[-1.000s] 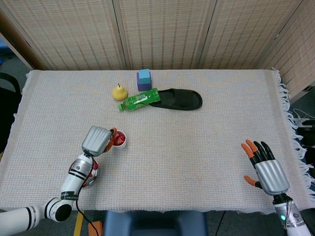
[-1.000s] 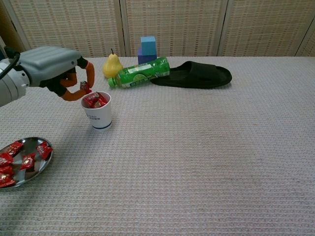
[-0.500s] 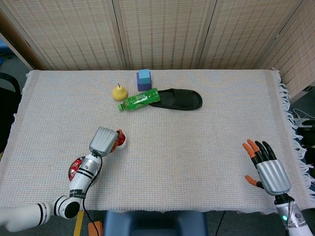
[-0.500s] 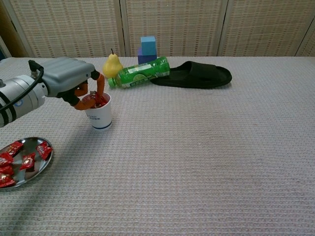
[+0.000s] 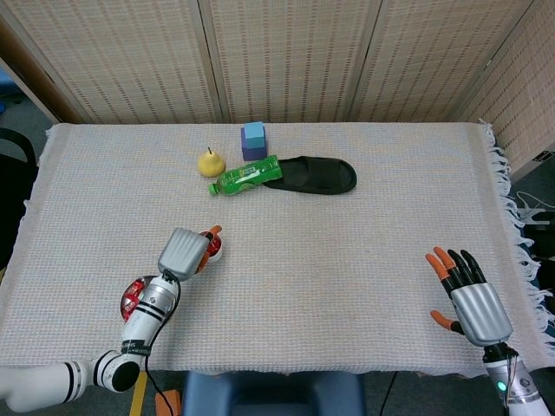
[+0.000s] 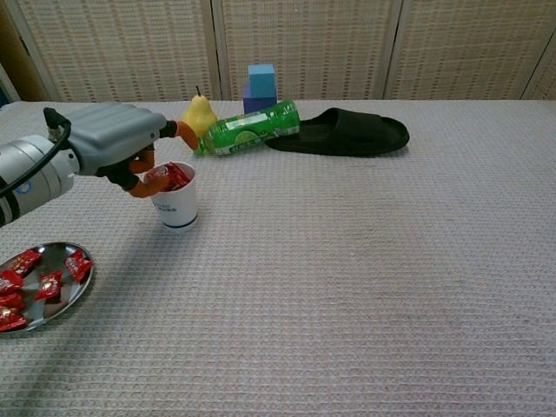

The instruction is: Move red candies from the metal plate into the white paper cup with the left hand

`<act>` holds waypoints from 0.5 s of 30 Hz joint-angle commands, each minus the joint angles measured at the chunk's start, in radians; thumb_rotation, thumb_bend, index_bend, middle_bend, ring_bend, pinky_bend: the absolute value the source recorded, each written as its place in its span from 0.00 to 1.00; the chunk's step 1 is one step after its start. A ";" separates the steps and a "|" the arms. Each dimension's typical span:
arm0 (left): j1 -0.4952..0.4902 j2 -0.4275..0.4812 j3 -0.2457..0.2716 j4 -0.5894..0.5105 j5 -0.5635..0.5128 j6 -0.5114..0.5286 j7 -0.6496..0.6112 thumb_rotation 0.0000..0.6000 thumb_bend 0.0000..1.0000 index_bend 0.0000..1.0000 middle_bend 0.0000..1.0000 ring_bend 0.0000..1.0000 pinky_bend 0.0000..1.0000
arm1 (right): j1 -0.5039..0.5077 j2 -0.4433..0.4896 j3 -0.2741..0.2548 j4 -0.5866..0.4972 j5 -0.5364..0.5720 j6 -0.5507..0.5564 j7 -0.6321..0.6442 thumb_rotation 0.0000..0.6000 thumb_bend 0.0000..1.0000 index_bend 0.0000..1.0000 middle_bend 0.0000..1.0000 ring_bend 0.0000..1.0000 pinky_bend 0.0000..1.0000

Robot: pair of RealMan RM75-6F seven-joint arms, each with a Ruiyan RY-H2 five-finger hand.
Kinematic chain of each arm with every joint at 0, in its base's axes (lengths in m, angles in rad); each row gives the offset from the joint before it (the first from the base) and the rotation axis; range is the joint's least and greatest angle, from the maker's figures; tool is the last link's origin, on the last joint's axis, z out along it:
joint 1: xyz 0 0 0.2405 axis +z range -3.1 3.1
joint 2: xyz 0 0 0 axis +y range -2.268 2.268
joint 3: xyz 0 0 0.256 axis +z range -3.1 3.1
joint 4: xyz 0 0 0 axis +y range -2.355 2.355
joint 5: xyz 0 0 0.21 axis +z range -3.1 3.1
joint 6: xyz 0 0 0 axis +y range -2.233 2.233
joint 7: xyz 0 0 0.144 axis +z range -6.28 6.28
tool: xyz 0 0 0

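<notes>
The left robot hand hovers over the white paper cup, fingers spread, holding nothing. Red candies fill the cup. The right robot hand is held open above the table.

Yellow pear upright at far side of surface, which carries woven pale cloth. Green plastic bottle on its side, cap end near pear, other end touching black slipper. Blue block stacked on purple block behind bottle. Wicker panels behind.
</notes>
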 commanded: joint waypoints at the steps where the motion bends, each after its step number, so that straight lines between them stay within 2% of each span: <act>1: 0.025 0.039 0.021 -0.070 0.037 0.040 -0.014 1.00 0.46 0.20 1.00 1.00 1.00 | -0.002 0.000 -0.004 -0.002 -0.008 0.004 -0.001 1.00 0.06 0.00 0.00 0.00 0.00; 5: 0.085 0.113 0.074 -0.158 0.123 0.109 -0.074 1.00 0.46 0.20 0.99 1.00 1.00 | -0.005 0.002 -0.009 -0.001 -0.024 0.016 0.004 1.00 0.06 0.00 0.00 0.00 0.00; 6: 0.108 0.135 0.094 -0.176 0.155 0.135 -0.099 1.00 0.46 0.20 0.95 0.99 1.00 | -0.006 0.003 -0.011 -0.001 -0.028 0.021 0.005 1.00 0.06 0.00 0.00 0.00 0.00; 8: 0.162 0.180 0.141 -0.197 0.235 0.199 -0.176 1.00 0.45 0.20 0.83 0.90 0.96 | -0.010 0.003 -0.012 -0.002 -0.035 0.032 0.009 1.00 0.06 0.00 0.00 0.00 0.00; 9: 0.203 0.211 0.180 -0.196 0.292 0.243 -0.246 1.00 0.45 0.20 0.72 0.76 0.87 | -0.012 0.001 -0.012 -0.001 -0.039 0.038 0.009 1.00 0.06 0.00 0.00 0.00 0.00; 10: 0.235 0.235 0.211 -0.187 0.330 0.275 -0.301 1.00 0.44 0.19 0.65 0.67 0.79 | -0.013 0.000 -0.012 -0.001 -0.041 0.042 0.007 1.00 0.06 0.00 0.00 0.00 0.00; 11: 0.267 0.259 0.241 -0.172 0.362 0.307 -0.355 1.00 0.44 0.16 0.51 0.50 0.63 | -0.015 -0.001 -0.014 -0.001 -0.042 0.043 0.005 1.00 0.06 0.00 0.00 0.00 0.00; 13: 0.346 0.304 0.303 -0.111 0.421 0.392 -0.472 1.00 0.44 0.10 0.28 0.23 0.36 | -0.018 -0.001 -0.018 -0.005 -0.049 0.046 0.002 1.00 0.06 0.00 0.00 0.00 0.00; 15: 0.431 0.307 0.326 -0.015 0.453 0.510 -0.578 1.00 0.43 0.07 0.14 0.06 0.20 | -0.022 -0.001 -0.023 -0.011 -0.058 0.052 -0.007 1.00 0.06 0.00 0.00 0.00 0.00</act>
